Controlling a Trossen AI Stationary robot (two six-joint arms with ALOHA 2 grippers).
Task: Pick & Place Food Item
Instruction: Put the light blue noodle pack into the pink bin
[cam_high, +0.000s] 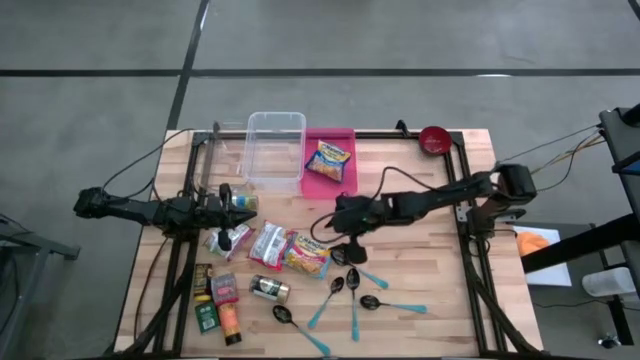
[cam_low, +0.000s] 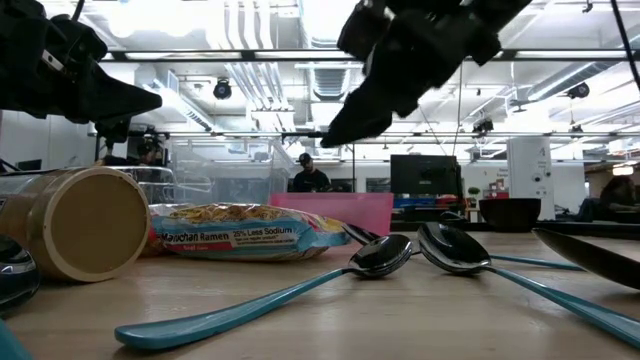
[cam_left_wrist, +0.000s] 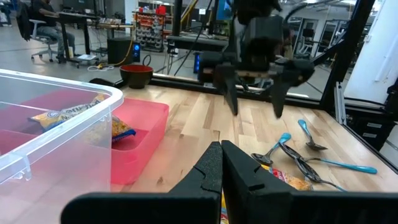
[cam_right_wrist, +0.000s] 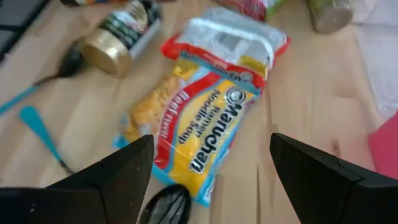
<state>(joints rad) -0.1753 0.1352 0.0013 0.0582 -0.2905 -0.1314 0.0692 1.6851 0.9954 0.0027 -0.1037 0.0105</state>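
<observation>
A yellow and orange ramen packet (cam_high: 308, 256) (cam_right_wrist: 198, 124) lies flat on the wooden table (cam_high: 420, 270), beside a red and white packet (cam_high: 268, 243) (cam_right_wrist: 231, 36). My right gripper (cam_high: 336, 235) (cam_right_wrist: 211, 186) hangs open above the table, just right of the yellow packet and slanting down toward it, touching nothing. The left wrist view shows it (cam_left_wrist: 255, 102) from the front, fingers apart. Another ramen packet (cam_high: 328, 160) lies in the pink tray (cam_high: 345, 135). My left gripper (cam_high: 240, 203) (cam_left_wrist: 222, 171) is shut and held level at the table's left, next to the clear container (cam_high: 275, 150).
Several teal-handled spoons (cam_high: 352, 290) (cam_low: 380, 258) lie right of and nearer than the packets. A gold-lidded jar (cam_high: 268, 289) (cam_right_wrist: 121, 37), a can (cam_low: 80, 225) and bottles (cam_high: 220, 305) sit near left. A red bowl (cam_high: 434, 138) stands at the far right.
</observation>
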